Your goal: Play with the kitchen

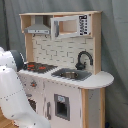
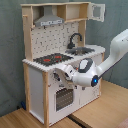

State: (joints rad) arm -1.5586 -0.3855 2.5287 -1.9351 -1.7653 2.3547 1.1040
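Note:
The kitchen point(image 1: 60, 75) is a white and light-wood toy, seen in both exterior views. It has a black-red hob point(image 2: 50, 59), a black tap point(image 2: 75, 39) over the sink point(image 2: 84, 50), a grey hood point(image 2: 50, 20) and a dotted backboard. The oven door point(image 2: 62, 97) is closed. The upper cabinet door point(image 2: 98, 11) stands wide open in the second exterior view. My white arm reaches in from the second exterior view's right. The gripper point(image 2: 62, 76) is at the front panel just under the hob, by the knobs. In the first exterior view only the arm's white body point(image 1: 11, 92) shows, and it hides the gripper.
A grey curtain hangs behind the kitchen. It stands on a wooden floor point(image 2: 105, 112). A rounded counter end point(image 1: 102, 79) juts out beside the sink on the first exterior view's right.

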